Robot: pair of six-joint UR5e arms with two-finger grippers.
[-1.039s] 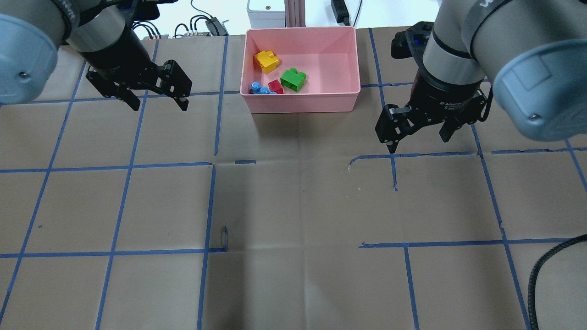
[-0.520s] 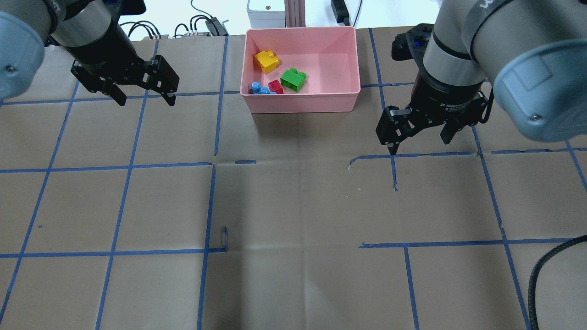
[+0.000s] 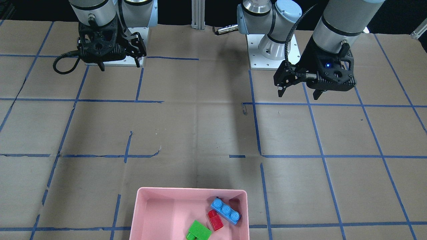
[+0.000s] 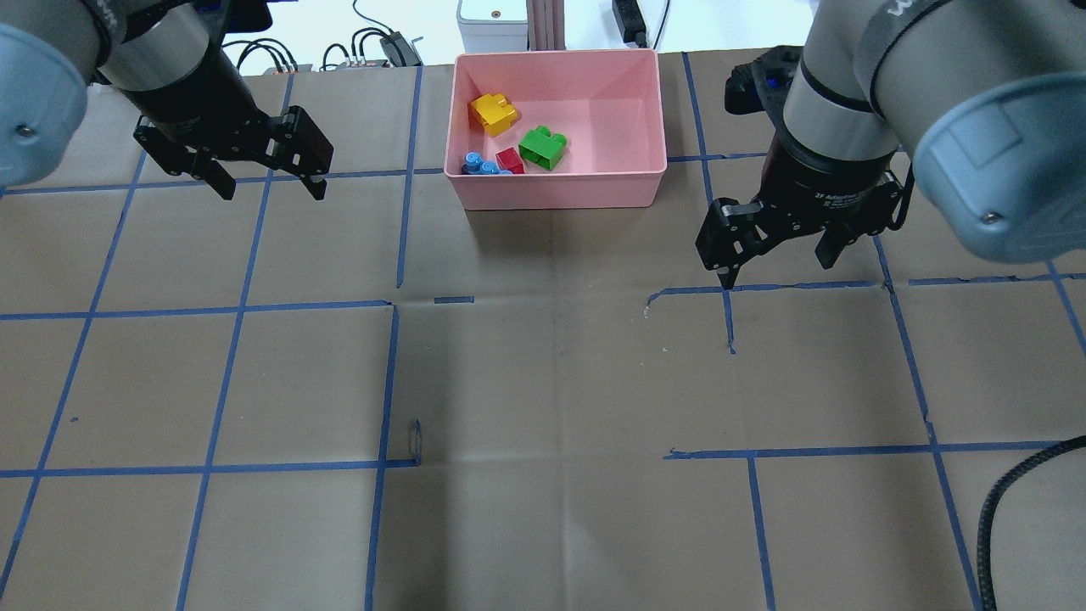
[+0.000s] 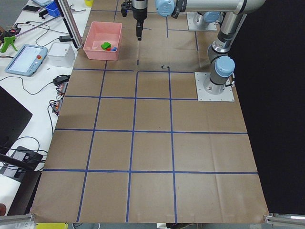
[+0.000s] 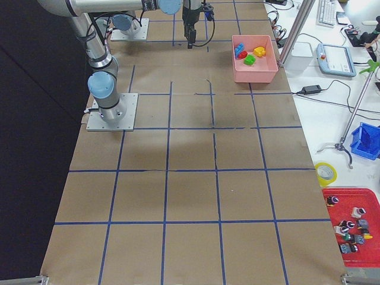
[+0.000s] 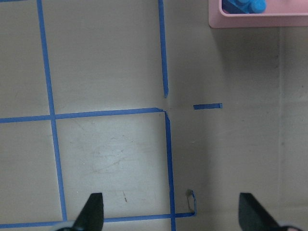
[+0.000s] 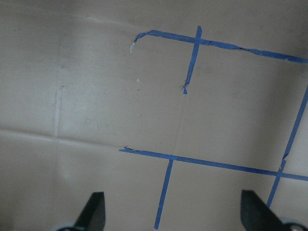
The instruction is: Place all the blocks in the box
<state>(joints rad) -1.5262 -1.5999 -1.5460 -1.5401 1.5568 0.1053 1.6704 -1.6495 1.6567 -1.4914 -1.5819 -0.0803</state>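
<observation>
The pink box (image 4: 560, 197) stands at the table's far middle. All four blocks lie inside it: yellow (image 4: 494, 113), green (image 4: 543, 146), red (image 4: 510, 159) and light-blue (image 4: 482, 165). The front-facing view shows the box (image 3: 143, 213) with the light-blue (image 3: 226, 210), red (image 3: 216, 220) and green (image 3: 198, 230) blocks; the yellow one is cut off there. My left gripper (image 4: 273, 188) hangs open and empty left of the box. My right gripper (image 4: 776, 267) hangs open and empty right of the box. The left wrist view shows a box corner (image 7: 260, 20).
Brown paper with a blue tape grid covers the table. Cables and a white device (image 4: 490, 21) lie beyond the far edge behind the box. A black cable (image 4: 1005, 501) curves in at the right front.
My left gripper has moved left and a little back, away from the box, and stays open. The right gripper has barely moved. The blocks have not shifted.
</observation>
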